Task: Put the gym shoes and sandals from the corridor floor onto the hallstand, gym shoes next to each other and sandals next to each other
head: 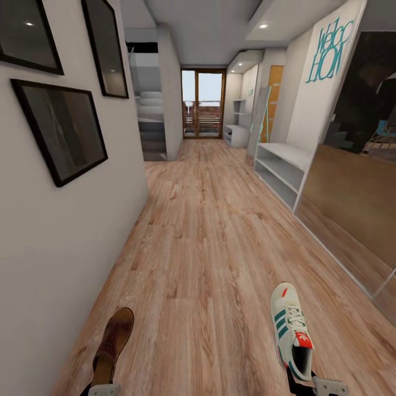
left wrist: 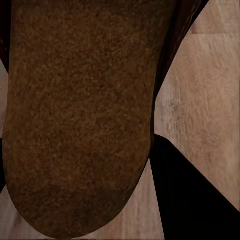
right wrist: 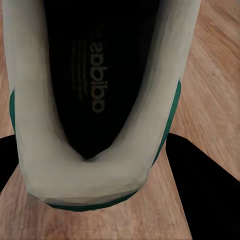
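Observation:
In the head view a dark-brown sandal (head: 113,344) hangs above the corridor floor (head: 203,258) at the lower left, with my left gripper (head: 103,389) shut on its near end. At the lower right, an off-white gym shoe (head: 291,330) with green stripes and a red tongue points forward, my right gripper (head: 314,385) shut on its heel. The left wrist view is close on the sandal's sole (left wrist: 80,115) between dark fingers (left wrist: 200,195). In the right wrist view the shoe's opening (right wrist: 95,100) sits between dark fingers (right wrist: 205,180). The pale-grey hallstand (head: 281,165) stands ahead on the right. The second shoe and second sandal are out of view.
A white wall with dark framed pictures (head: 60,129) runs close along my left. A dark glossy panel (head: 352,203) lines the right side nearer than the hallstand. Stairs (head: 151,118) and a glass door (head: 203,103) lie at the far end, beside another pale shelf unit (head: 236,132).

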